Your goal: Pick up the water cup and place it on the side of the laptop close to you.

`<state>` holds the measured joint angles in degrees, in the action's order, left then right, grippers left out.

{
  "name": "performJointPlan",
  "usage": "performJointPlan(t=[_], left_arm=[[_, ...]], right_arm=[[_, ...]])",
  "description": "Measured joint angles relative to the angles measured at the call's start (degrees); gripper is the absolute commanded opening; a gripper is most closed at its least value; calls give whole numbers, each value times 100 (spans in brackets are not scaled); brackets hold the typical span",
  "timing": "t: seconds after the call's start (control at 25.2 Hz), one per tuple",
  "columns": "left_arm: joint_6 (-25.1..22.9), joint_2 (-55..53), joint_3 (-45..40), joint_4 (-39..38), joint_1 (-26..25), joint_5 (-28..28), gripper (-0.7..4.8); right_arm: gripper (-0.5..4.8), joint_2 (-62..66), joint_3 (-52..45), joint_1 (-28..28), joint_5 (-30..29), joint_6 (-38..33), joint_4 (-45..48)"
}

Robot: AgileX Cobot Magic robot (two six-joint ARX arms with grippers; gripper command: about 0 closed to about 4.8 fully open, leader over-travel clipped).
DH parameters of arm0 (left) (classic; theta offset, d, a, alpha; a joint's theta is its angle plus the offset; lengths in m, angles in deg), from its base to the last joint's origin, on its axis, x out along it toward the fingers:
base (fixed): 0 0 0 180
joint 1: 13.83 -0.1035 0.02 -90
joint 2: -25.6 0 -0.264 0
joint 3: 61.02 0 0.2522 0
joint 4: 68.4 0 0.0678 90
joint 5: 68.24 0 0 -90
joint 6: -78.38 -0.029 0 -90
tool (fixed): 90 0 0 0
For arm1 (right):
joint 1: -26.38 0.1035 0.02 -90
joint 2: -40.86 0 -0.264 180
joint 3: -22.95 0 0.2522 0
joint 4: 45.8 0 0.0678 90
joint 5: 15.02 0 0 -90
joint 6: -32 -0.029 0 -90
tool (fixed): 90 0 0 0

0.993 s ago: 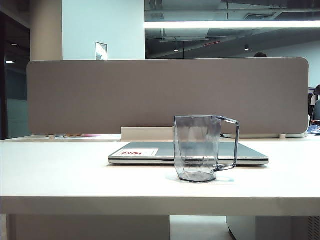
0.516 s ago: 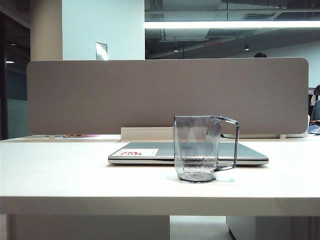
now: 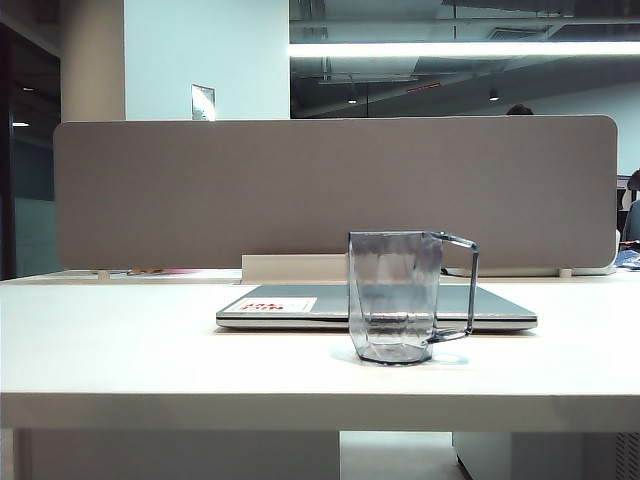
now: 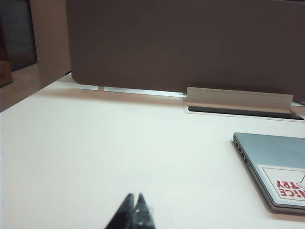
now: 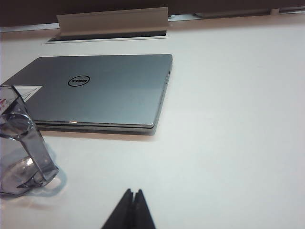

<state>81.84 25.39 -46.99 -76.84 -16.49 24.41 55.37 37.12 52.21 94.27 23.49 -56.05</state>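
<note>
White tabletop (image 3: 120,350) carries everything: nearest, both claws hover closed and empty, left claw (image 4: 134,202), right claw (image 5: 133,195); beyond them the clear grey-tinted faceted plastic water cup (image 3: 394,297) stands upright just before the thin closed silver-grey laptop (image 3: 300,305), then a grey partition (image 3: 300,190).

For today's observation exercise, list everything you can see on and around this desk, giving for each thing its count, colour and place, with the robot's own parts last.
Clear grey-tinted plastic water cup: one, on the white table, in front of the laptop, at the near side.
Thin silver-grey laptop: one, closed, flat, mid-table; red-and-white sticker at a corner.
White table: one, bearing everything.
Grey-brown divider panel: one, upright along the far edge.
Pale cable-slot flap: one, raised behind the laptop.
Left gripper: black fingers shut, over bare table beside the laptop.
Right gripper: black fingers shut, near the cup, apart from it.
</note>
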Motion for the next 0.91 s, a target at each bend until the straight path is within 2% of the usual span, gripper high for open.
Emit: performJointPlan(t=[0.52, 0.68, 0.75, 0.83, 0.91], left_arm=[[0, 0, 0, -11, 0, 17, -6], [0, 0, 0, -11, 0, 17, -6], [2, 0, 0, -11, 0, 17, -6], [0, 0, 0, -11, 0, 17, -6], [0, 2, 0, -13, -2, 17, -6]], right_arm=[[-1, 0, 0, -15, -2, 0, 0], [-1, -59, -2, -531, -13, 20, -2], [-1, -201, -2, -960, -55, -24, 0], [-1, -625, -2, -1591, -874, 144, 4], [-1, -872, -2, -1932, -1539, 339, -20]])
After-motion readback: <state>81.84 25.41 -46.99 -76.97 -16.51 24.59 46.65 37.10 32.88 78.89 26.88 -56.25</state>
